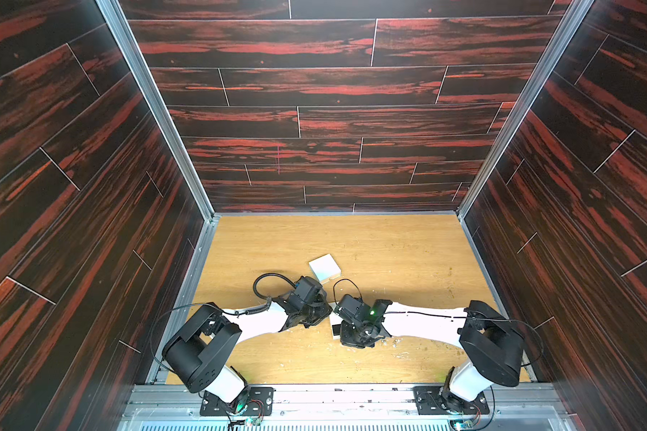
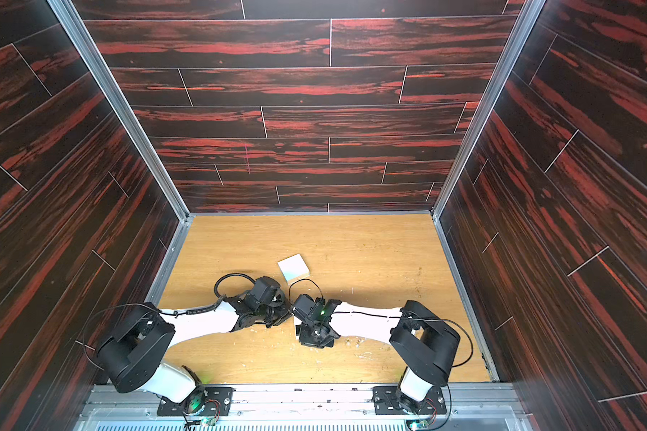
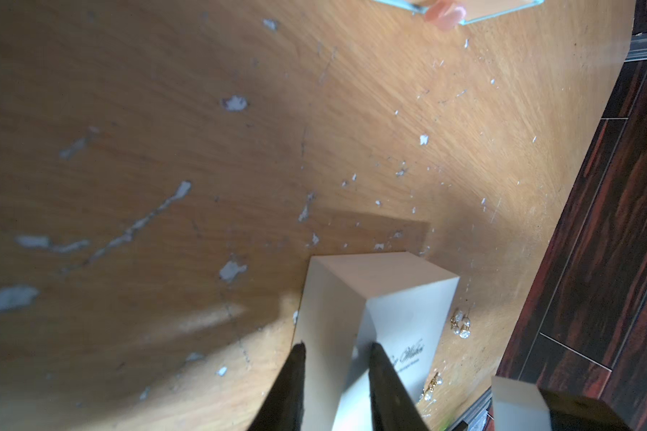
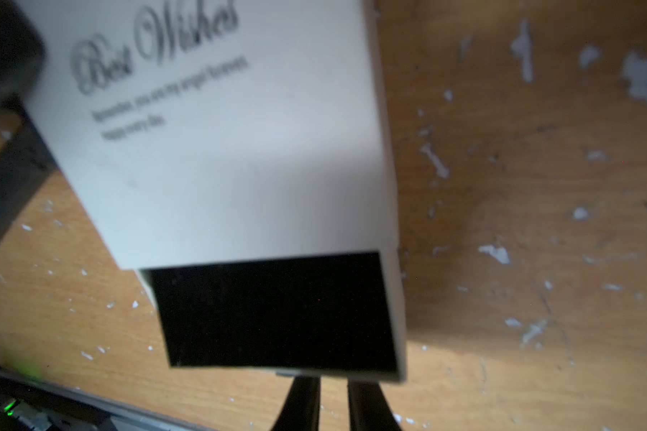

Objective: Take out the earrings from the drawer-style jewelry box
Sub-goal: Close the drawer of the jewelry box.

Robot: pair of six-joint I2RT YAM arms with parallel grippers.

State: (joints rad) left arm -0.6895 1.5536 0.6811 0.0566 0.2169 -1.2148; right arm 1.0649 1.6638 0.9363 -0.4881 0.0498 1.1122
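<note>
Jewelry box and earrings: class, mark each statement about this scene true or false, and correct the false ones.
1. The left gripper clamps the jewelry box. True.
2. The drawer is pushed fully shut. False: it stands partly out, with its black lining showing.
3. Some earrings lie on the table beside the jewelry box. True.
4. Several earrings sit in the exposed part of the drawer. False: that part looks empty.
5. A second white box lies on the table, farther back than the arms. True.
</note>
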